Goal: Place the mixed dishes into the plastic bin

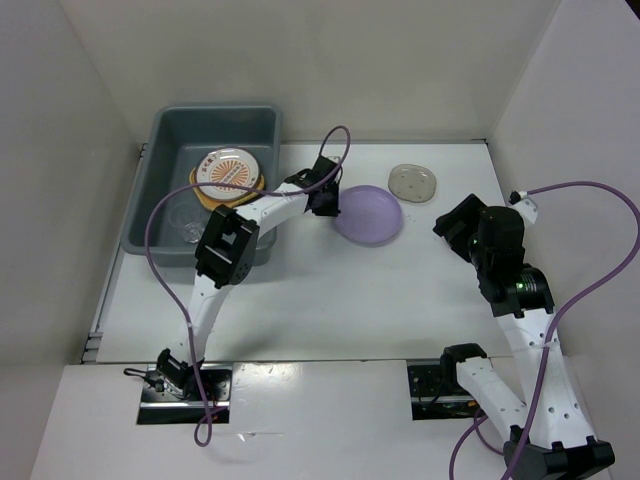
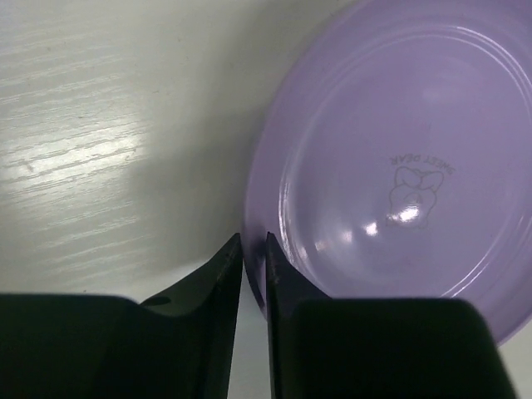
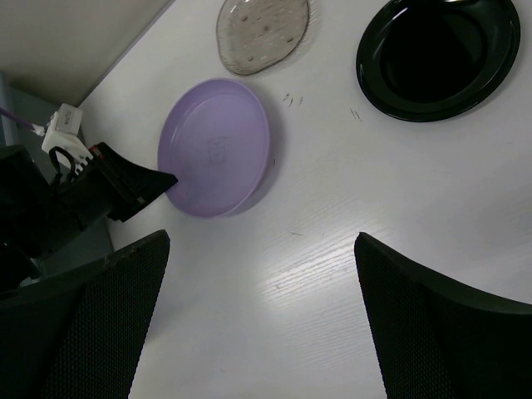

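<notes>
My left gripper (image 1: 328, 198) (image 2: 253, 241) is shut on the left rim of the lavender plate (image 1: 370, 213) (image 2: 399, 158) (image 3: 218, 145), just right of the grey-blue bin (image 1: 160, 135). In the bin the orange-and-white plate (image 1: 232, 168) lies on the tan woven plate (image 1: 208, 197), with the clear glass cup (image 1: 190, 222) beside them. The translucent dish (image 1: 412, 182) (image 3: 262, 32) lies on the table behind the lavender plate. The black dish (image 3: 438, 54) lies to its right; my right arm hides it in the top view. My right gripper (image 1: 455, 225) (image 3: 262, 241) hangs open and empty over bare table.
White walls enclose the table on the left, back and right. Purple cables (image 1: 150, 240) loop from both arms. The bin's right wall (image 1: 272, 150) stands close to my left wrist.
</notes>
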Controlling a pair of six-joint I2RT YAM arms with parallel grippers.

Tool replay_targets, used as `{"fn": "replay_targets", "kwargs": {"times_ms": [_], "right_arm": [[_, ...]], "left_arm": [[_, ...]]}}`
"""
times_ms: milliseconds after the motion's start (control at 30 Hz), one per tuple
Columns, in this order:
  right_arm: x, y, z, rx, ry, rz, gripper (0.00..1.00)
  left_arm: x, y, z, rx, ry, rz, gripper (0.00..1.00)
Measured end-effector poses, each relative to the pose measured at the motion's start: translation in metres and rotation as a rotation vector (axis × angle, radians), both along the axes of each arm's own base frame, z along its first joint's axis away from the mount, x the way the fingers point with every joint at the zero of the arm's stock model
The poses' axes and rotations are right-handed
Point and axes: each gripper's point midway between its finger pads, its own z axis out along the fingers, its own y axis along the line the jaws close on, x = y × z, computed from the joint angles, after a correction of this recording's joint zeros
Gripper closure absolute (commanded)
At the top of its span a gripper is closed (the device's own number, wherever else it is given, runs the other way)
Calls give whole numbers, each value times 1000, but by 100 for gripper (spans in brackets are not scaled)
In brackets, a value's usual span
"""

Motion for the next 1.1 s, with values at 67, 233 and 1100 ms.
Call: {"fn": "replay_targets", "kwargs": {"times_ms": [67,233,1100], "right_arm": [[0,0,0,0,0,0,3],[0,0,0,0,0,0,3],[0,2,0,0,2,16,3]], "left_arm": [[-1,-2,-4,-6,10,-6,77],[3,-11,-3,-61,21,-1,100],[85,259,261,-229,-404,554,100]]}}
